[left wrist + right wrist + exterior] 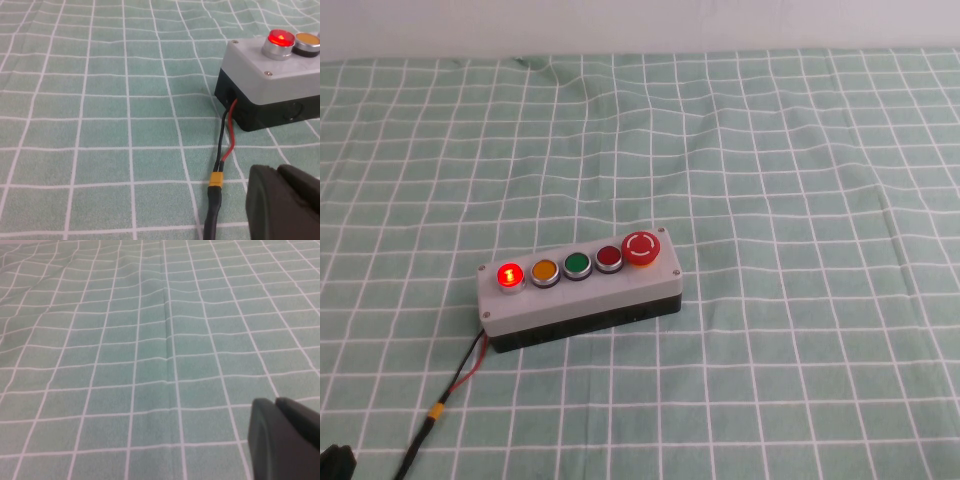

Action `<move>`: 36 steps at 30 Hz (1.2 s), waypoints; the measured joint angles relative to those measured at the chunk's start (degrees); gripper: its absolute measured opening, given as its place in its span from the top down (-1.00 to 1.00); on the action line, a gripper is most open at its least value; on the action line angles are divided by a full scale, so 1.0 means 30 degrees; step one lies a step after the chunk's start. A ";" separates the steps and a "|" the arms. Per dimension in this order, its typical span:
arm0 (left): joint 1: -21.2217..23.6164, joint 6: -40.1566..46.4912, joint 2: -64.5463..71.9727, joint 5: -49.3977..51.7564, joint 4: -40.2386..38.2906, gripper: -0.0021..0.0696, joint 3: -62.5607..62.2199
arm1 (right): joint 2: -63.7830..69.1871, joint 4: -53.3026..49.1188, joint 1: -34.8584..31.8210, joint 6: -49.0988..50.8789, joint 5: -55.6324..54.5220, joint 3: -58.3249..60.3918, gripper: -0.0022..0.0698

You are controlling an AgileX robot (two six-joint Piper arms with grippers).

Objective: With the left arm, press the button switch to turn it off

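High view: the switch (pixel 508 275) glows at the box's (pixel 582 305) left end, unpressed; the left pincer's tip shows at the bottom-left corner.

Left wrist: the left pincer (pixel 282 205) sits near the cable (pixel 223 150), shut on nothing.

Right wrist: the right pincer (pixel 285 437) over bare tabletop (pixel 150 340), likewise shut.

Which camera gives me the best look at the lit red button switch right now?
The left wrist view: the button switch fills more of the frame, glowing at the grey box's end, with the left gripper low beside it. The high view shows it smaller. The right wrist view shows only cloth and the right gripper.
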 joint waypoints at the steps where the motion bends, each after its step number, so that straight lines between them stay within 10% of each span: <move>1: 0.0000 0.0000 0.0000 0.0000 0.0000 0.95 0.0000 | 0.0000 0.0000 0.0000 0.0000 0.0000 0.0000 0.98; 10: 0.0000 0.0042 0.0000 -0.0803 0.0041 0.95 0.0000 | 0.0000 0.0000 0.0000 0.0000 0.0000 0.0000 0.98; 22: 0.0000 0.0042 0.0000 -1.6416 0.0041 0.95 0.0006 | 0.0000 0.0000 0.0000 0.0000 0.0000 0.0000 0.98; 36: 0.0000 -0.0622 -0.0076 -2.3679 -0.0155 0.95 -0.2078 | 0.0000 0.0000 0.0000 0.0000 0.0000 0.0000 0.98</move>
